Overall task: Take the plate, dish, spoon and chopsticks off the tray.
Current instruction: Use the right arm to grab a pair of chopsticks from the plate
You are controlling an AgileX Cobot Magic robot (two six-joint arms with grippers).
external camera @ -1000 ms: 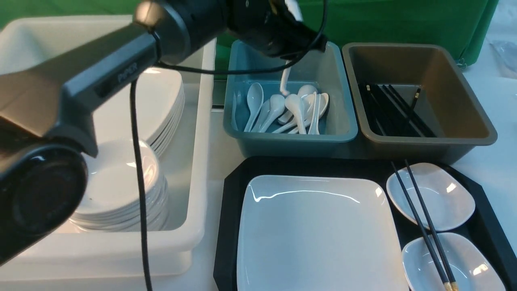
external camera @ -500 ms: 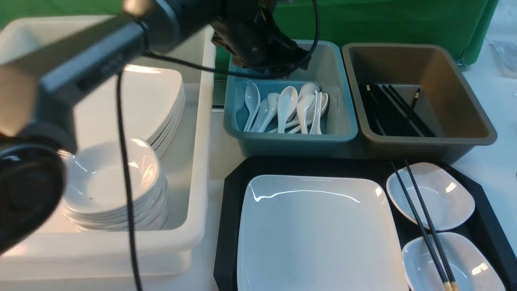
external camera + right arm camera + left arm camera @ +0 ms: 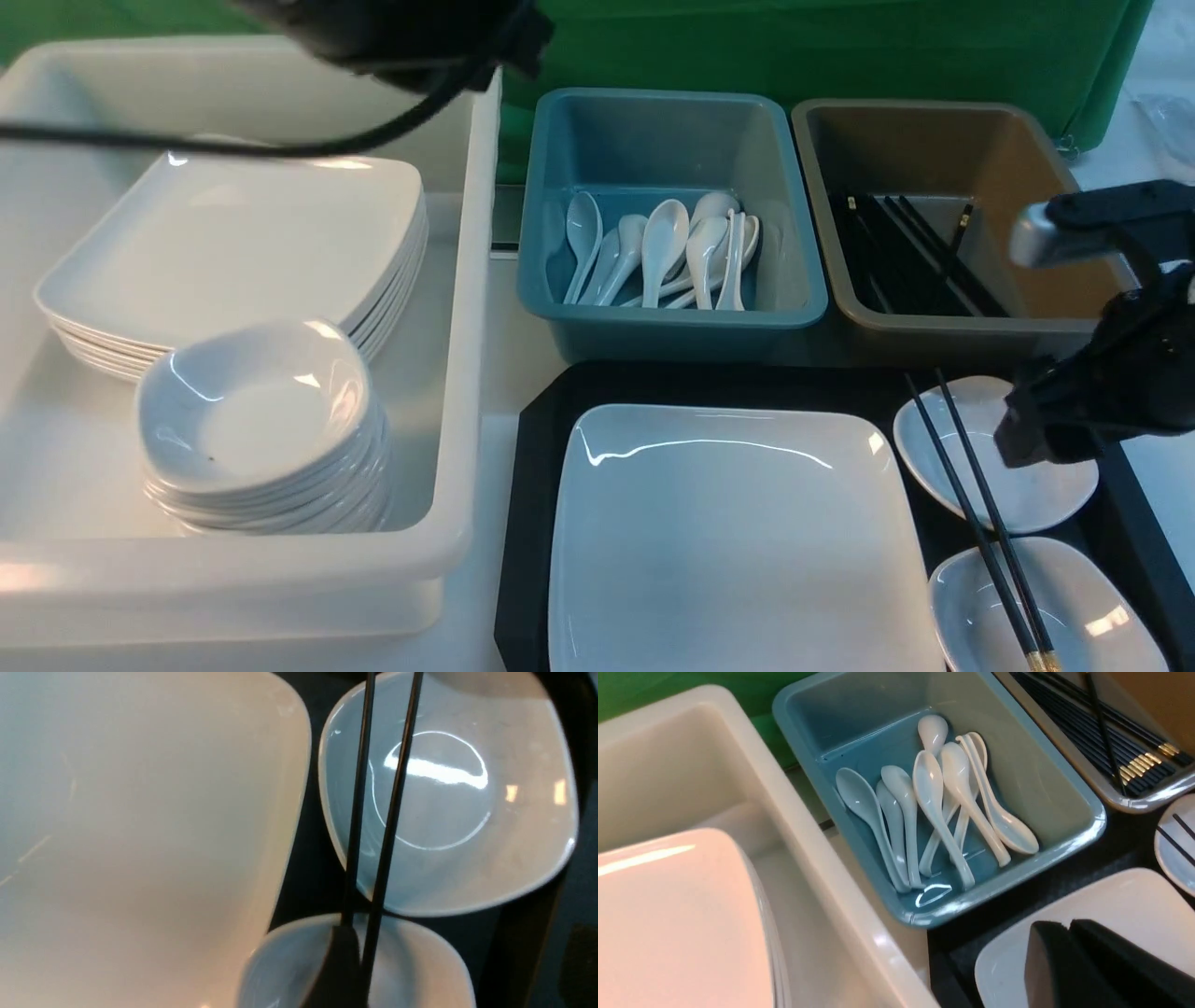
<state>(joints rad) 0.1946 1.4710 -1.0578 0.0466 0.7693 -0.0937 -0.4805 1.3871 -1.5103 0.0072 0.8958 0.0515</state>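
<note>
You have no readable text, label, brand, number or sign in any view: the tray [image 3: 537, 467], plate [image 3: 728, 541], blue bin [image 3: 672, 336] and brown bin [image 3: 934, 341] show plain surfaces.

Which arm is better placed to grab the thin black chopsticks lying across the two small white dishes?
The right: its pincer hovers beside the chopsticks over the black plastic tray; the left arm is raised above the white tub.
</note>
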